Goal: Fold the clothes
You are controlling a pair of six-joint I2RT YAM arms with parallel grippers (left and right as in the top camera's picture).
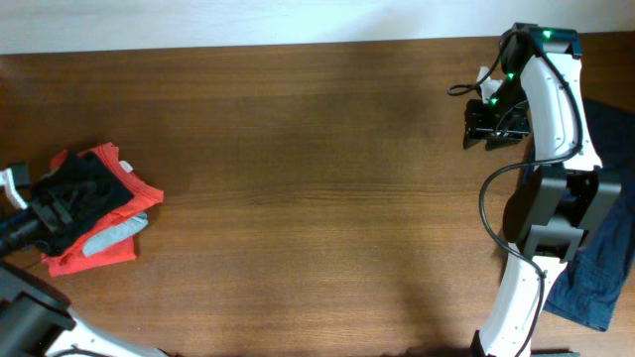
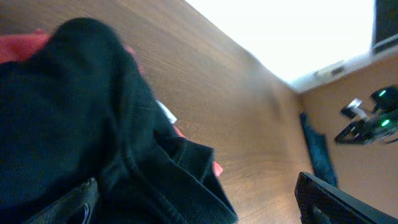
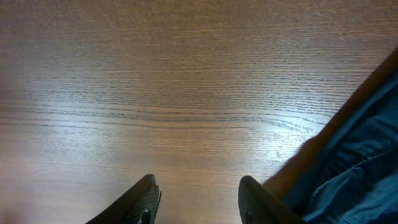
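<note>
A blackish dark-teal shirt point(image 1: 87, 190) lies bunched on a red tee point(image 1: 94, 256) at the table's far left. My left gripper point(image 1: 52, 206) sits over this pile. In the left wrist view its fingers are spread wide point(image 2: 196, 186), open, with the dark shirt point(image 2: 74, 124) under the left finger and red tee point(image 2: 25, 43) showing behind. A navy-blue garment point(image 1: 607, 253) lies on the table at the right, partly hidden by the right arm. My right gripper point(image 1: 486, 127) is open and empty point(image 3: 198, 180) above bare wood, with the navy garment point(image 3: 360, 162) to its right.
A pale grey-blue patch of cloth point(image 1: 111, 236) shows within the left pile. The wooden table point(image 1: 317, 178) spans the view between the two arms. The right arm's base point(image 1: 455, 355) stands at the front edge, right of centre. A white wall runs behind the table.
</note>
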